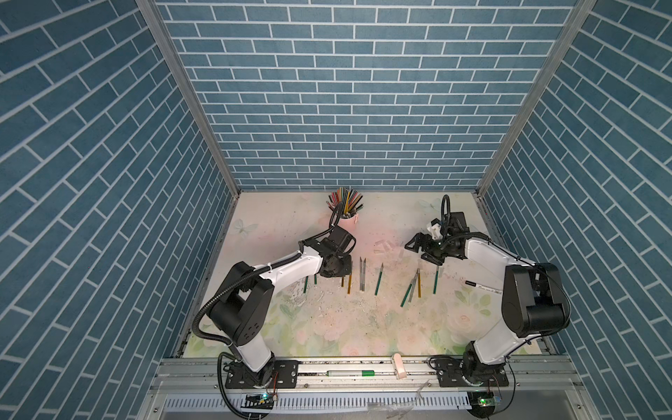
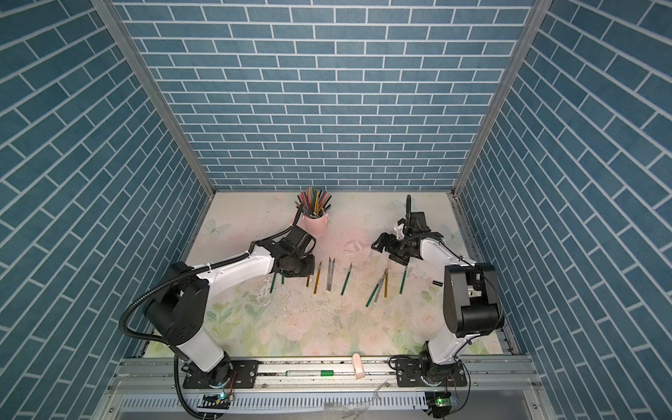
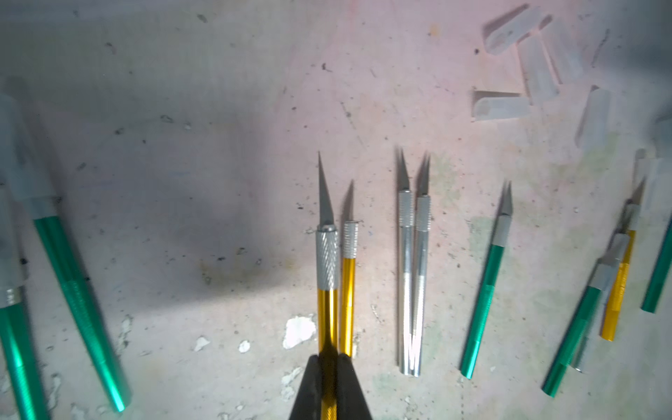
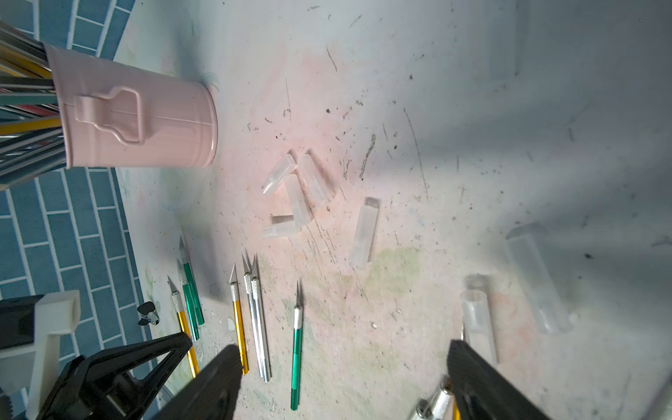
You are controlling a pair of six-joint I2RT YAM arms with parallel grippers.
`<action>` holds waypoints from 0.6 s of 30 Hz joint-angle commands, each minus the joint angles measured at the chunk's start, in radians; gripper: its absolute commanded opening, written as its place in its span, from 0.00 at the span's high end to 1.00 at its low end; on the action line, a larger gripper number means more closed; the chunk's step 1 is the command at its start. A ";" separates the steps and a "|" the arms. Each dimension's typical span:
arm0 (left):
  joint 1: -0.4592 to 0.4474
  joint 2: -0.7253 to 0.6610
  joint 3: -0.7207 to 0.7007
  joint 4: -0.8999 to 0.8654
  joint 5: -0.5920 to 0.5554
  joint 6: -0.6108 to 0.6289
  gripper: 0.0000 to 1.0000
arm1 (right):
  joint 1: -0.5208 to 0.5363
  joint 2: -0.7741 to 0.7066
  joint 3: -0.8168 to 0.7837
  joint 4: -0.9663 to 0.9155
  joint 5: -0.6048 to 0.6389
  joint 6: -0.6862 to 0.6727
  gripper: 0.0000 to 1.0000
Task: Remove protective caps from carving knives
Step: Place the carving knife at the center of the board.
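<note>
Step in hand: judging by the bare blade, the held knife is finished and should go back into the row.
Doing it well: lower it flat, parallel to its gold neighbour, with the blade pointing away from the arms. Open only once the handle rests on the desk (image 1: 327,323), so it neither rolls nor nudges the others.
Far left: two green knives (image 3: 76,298) lie side by side, each with a whitish cap (image 3: 22,160) over its blade. They look like the ones left to do.
Left claw (image 3: 329,360): pressed tight on the handle of a gold knife (image 3: 327,262), seemingly raised a little, just beside a second gold knife (image 3: 348,276) that lies flat.
Middle: a silver pair (image 3: 411,276) touching each other and a lone green knife (image 3: 487,291), all with blades bare.
Loose caps (image 4: 294,192): a small heap beyond the blade tips, between the pink cup (image 4: 145,123) and the right arm.
Right claw (image 4: 343,349): spread wide and holding nothing, hanging over the desk near the heap. One more cap (image 4: 476,320) lies beside its finger; whether that one sits on a knife cannot be told.
</note>
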 commanded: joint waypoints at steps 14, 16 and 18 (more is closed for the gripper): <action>0.005 0.076 -0.020 -0.014 -0.082 -0.009 0.92 | 0.005 -0.081 -0.044 -0.002 -0.019 0.036 0.11; 0.006 0.086 -0.024 -0.002 -0.088 -0.008 0.92 | 0.004 -0.094 -0.046 -0.011 -0.014 0.031 0.10; 0.006 0.103 -0.015 -0.009 -0.097 -0.001 0.92 | 0.005 -0.100 -0.051 -0.013 -0.008 0.027 0.11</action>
